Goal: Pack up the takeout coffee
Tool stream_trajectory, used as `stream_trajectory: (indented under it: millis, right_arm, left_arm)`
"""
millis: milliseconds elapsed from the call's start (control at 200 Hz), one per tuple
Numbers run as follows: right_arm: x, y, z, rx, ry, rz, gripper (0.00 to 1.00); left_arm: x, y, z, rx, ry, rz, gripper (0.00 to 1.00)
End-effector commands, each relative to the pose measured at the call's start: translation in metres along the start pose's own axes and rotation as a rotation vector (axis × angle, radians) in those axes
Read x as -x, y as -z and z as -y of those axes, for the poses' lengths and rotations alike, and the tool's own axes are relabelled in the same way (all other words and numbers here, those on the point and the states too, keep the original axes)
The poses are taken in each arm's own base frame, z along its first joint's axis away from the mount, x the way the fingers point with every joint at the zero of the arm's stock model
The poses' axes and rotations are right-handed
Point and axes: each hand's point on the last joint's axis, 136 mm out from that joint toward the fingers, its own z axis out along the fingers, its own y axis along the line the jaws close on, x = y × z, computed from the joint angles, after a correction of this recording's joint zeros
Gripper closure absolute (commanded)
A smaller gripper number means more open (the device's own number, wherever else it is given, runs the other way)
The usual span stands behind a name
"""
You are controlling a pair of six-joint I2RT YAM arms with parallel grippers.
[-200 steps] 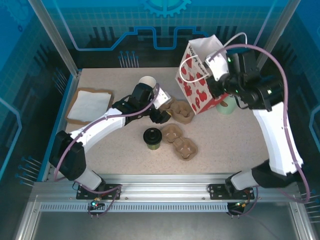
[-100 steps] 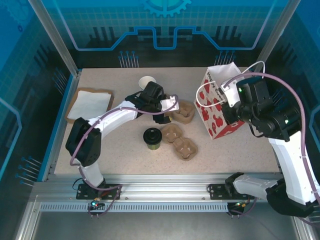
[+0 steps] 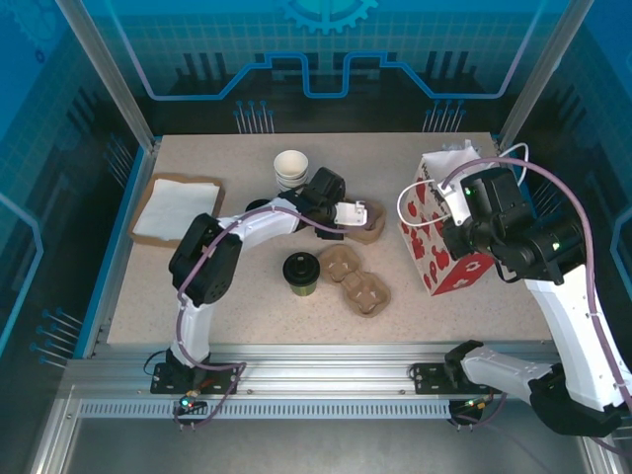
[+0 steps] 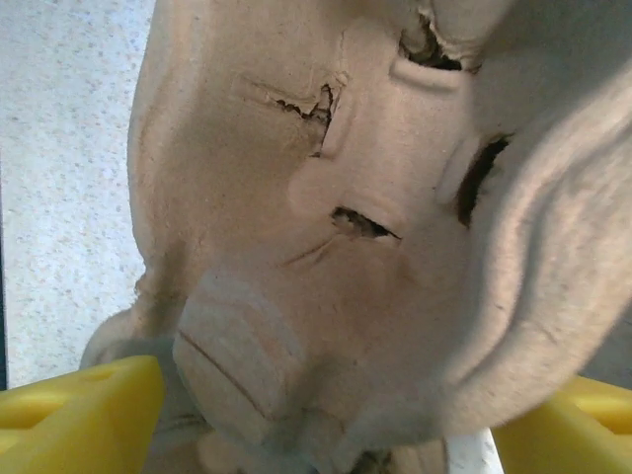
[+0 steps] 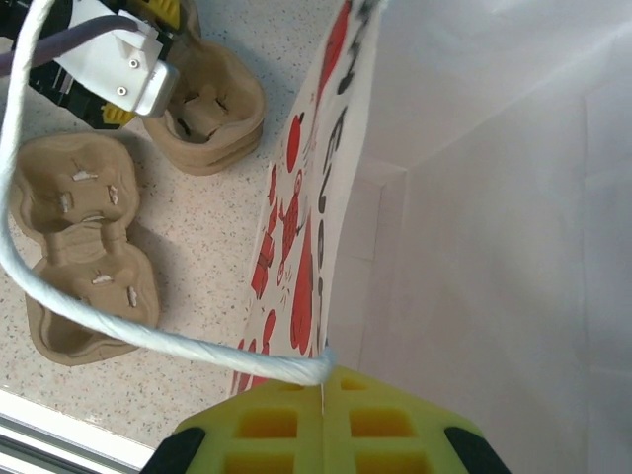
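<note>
Coffee (image 3: 300,272) sits mid-frame on the desk (image 3: 221,307), not packed yet. My right hand (image 5: 321,427) pinches the bag (image 3: 446,259) rim at right; left hand (image 3: 348,213) gapes around a pulp carrier (image 3: 367,223). Basically everything's left.

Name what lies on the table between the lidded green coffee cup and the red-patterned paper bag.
A brown pulp cup carrier lies between the coffee cup and the paper bag, seen in the top view.
</note>
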Motion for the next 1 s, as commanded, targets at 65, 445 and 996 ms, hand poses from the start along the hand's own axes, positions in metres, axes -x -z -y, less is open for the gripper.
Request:
stream_trajectory:
  millis: [65, 445, 996]
  right_arm:
    - [-0.002, -0.001, 0.001, -0.001, -0.018, 0.005, 1.0]
    - [-0.004, -0.017, -0.014, 0.067, 0.008, -0.013, 1.0]
    - [0.017, -0.07, -0.043, 0.187, 0.163, 0.039, 1.0]
  left_arm:
    - [0.014, -0.012, -0.04, 0.17, -0.075, 0.01, 0.15]
    - [0.004, -0.043, -0.078, 0.215, -0.111, -0.002, 0.15]
    - [0.06, 0.046, -0.077, 0.111, 0.219, 0.296, 0.13]
